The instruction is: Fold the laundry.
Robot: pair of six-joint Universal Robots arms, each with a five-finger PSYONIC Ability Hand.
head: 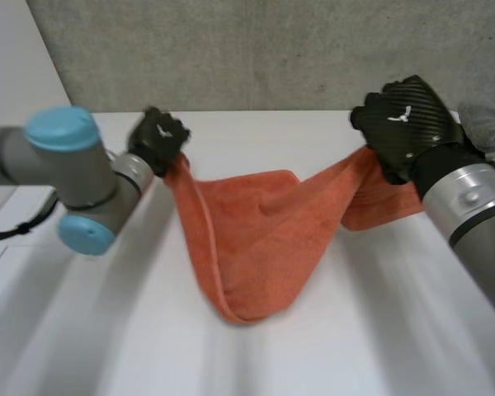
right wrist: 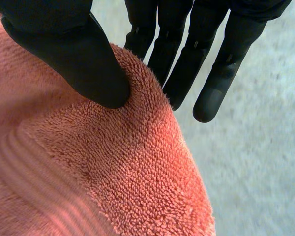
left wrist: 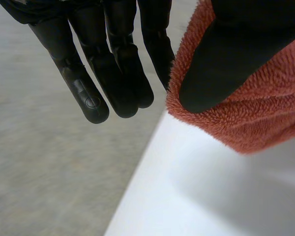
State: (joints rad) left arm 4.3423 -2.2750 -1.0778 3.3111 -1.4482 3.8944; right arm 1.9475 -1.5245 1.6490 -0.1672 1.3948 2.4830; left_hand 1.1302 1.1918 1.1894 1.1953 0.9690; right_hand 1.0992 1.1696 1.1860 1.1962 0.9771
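The fuzzy orange towel (head: 256, 239) sags between left hand (head: 158, 139) and right hand (head: 404, 124), each pinching one end, over the bare near table (head: 379, 338).

White table (head: 313, 346), grey concrete wall (head: 256, 49) behind.

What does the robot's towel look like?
Over the white table, a fluffy towel sags between the left hand and the right hand, each pinching one end. Unlike the grey cloth behind the right arm, it is bright orange.
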